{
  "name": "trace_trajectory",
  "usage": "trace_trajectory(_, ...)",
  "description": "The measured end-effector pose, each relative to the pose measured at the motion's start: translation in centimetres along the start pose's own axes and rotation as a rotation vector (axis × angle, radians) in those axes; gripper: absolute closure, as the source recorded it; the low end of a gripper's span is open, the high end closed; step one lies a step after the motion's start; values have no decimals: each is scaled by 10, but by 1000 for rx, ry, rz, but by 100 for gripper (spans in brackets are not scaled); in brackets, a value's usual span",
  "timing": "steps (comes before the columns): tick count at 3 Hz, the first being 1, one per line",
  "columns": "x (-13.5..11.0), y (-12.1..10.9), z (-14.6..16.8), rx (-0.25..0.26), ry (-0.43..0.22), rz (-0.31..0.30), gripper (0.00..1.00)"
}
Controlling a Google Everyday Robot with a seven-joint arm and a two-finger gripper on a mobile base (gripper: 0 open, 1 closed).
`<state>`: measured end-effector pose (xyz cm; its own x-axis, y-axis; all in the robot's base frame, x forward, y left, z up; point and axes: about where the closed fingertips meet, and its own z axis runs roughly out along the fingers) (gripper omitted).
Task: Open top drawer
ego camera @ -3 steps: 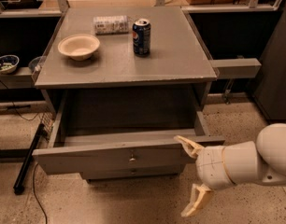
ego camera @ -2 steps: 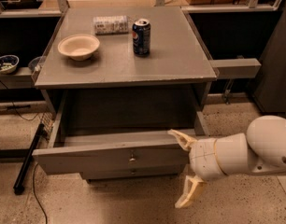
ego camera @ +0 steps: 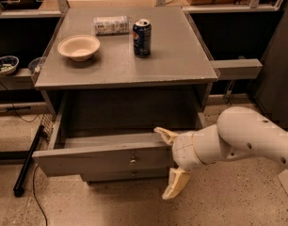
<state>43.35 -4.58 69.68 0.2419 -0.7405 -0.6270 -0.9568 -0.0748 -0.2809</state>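
The top drawer is a wide grey wooden drawer with a plain flat front and a small round metal knob at its centre. It stands pulled far out from the grey cabinet, and its inside looks bare. My gripper is at the right end of the drawer front, to the right of the knob. Its two cream fingers are spread apart, one above the drawer's top edge and one below the front. It holds nothing.
On the cabinet top stand a beige bowl, a blue soda can and a lying silver can. A slimmer drawer front shows below. A black pole and cables lie on the floor at left.
My arm and gripper have shifted left, closer along the drawer front toward the knob. The drawer stays pulled out as before.
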Motion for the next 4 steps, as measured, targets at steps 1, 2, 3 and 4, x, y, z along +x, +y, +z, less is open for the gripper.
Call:
trace_trajectory(1, 9, -9, 44, -68, 28, 5, 0)
trace_trajectory(2, 7, -6, 44, -78, 26, -2, 0)
trace_trajectory(3, 3, 2, 40, -103, 20, -24, 0)
trace_trajectory(4, -4, 23, 26, -137, -1, -54, 0)
